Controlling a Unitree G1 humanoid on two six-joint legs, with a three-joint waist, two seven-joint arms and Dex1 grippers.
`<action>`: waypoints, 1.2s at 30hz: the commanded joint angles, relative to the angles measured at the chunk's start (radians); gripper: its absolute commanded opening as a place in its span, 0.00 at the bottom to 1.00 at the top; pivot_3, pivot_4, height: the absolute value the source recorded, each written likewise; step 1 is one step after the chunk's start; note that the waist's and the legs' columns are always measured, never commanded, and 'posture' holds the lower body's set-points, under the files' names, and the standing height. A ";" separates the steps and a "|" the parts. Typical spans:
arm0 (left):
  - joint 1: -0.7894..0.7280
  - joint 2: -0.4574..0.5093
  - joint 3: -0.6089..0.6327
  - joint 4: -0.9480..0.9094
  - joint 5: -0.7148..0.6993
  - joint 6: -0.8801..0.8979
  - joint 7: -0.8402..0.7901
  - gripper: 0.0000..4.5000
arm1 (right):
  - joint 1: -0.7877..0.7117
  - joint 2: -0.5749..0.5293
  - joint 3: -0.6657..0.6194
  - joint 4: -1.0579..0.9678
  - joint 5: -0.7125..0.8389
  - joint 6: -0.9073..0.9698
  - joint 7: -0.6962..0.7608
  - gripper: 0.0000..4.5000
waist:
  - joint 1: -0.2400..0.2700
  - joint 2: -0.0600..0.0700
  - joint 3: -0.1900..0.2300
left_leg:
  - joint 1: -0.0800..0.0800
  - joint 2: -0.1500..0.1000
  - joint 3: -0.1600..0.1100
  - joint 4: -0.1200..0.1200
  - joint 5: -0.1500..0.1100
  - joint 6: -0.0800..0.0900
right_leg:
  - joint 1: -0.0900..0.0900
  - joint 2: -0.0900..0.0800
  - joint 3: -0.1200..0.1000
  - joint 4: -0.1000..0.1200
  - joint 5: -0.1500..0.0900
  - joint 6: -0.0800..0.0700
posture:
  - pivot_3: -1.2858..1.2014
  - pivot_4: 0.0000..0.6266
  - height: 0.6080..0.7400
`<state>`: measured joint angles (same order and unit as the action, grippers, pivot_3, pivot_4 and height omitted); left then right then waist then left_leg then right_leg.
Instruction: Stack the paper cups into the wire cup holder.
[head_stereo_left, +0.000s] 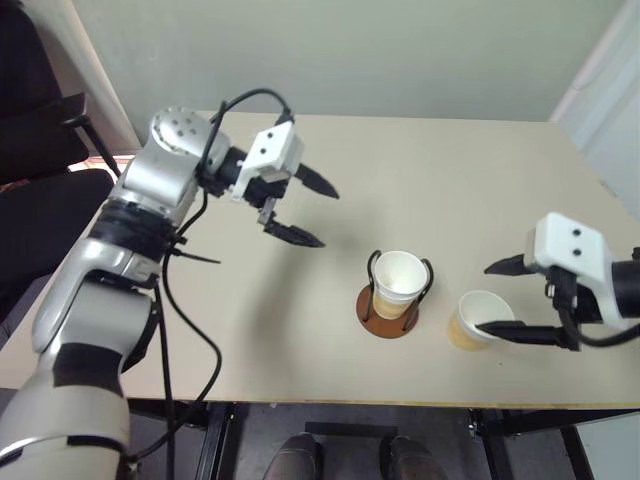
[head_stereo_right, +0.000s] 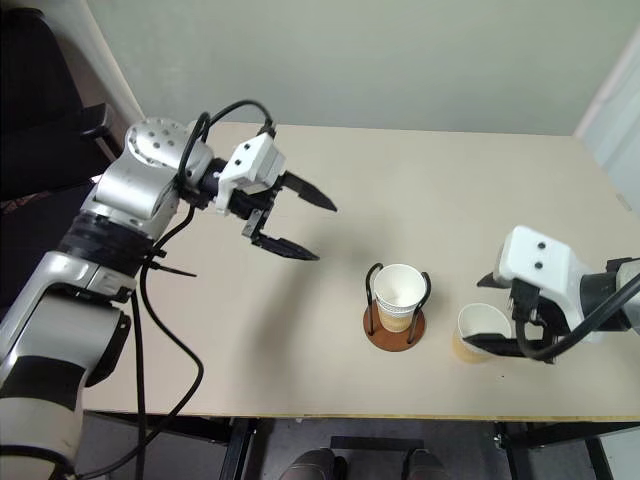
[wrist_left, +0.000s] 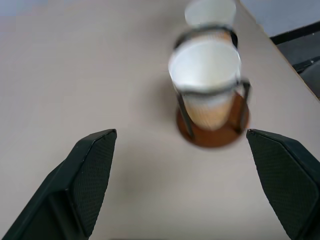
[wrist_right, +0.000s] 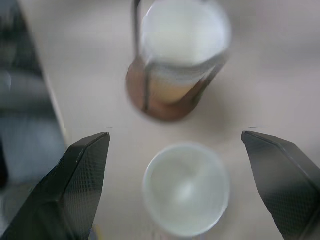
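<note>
Right gripper, fingers spread, is above upright loose paper cup just right of wire cup holder; left gripper spread, empty, farther off.

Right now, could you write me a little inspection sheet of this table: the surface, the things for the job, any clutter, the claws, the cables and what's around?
Surface: beige table, bare apart from the job's things.
Job's things: wire cup holder on its brown disc, with a paper cup standing in it; I cannot tell whether more than one is nested there. A loose cup stands upright on the table beside it.
Clutter: nothing seen.
Grippers: left gripper open and empty, above the table away from the holder; right gripper open, its fingers above the loose cup.
Cables: black cable along the left arm.
Surroundings: pale wall; black chair.
</note>
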<state>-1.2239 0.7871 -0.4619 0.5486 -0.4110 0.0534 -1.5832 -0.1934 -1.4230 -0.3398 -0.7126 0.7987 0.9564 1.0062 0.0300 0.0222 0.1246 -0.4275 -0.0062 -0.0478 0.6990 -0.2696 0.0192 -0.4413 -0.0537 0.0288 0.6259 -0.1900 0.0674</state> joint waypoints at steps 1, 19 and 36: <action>0.010 0.022 0.087 -0.031 0.009 0.020 -0.031 0.99 | 0.017 -0.004 -0.030 -0.017 -0.050 -0.048 0.023 0.98 | 0.000 0.000 0.000 | 0.000 0.000 0.000 0.000 0.000 0.000 | 0.000 0.000 0.000 0.000 0.000 0.000 | 0.52 0.24 1.00; 0.046 -0.016 0.206 -0.101 0.078 0.094 -0.031 1.00 | 0.161 0.065 0.247 0.073 -0.383 -0.288 0.023 0.94 | -0.002 0.000 0.000 | 0.003 0.000 0.000 0.000 0.000 0.001 | 0.002 0.000 0.000 0.001 0.000 0.000 | 0.52 0.24 1.00; 0.109 0.053 0.207 -0.251 0.011 0.206 -0.031 1.00 | 0.055 0.138 0.368 0.081 -0.455 -0.299 0.061 0.01 | -0.008 0.000 0.000 | 0.005 0.001 0.001 0.000 0.000 0.001 | 0.005 0.000 0.000 0.001 0.000 0.000 | 0.52 0.24 1.00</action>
<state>-1.1106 0.8214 -0.2888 0.3381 -0.3782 0.2373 -1.5833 -0.1200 -1.2864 0.0298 -0.6225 0.3373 0.6501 1.0557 0.0217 0.0217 0.1248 -0.4219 -0.0056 -0.0470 0.6986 -0.2697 0.0202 -0.4364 -0.0538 0.0293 0.6266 -0.1899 0.0669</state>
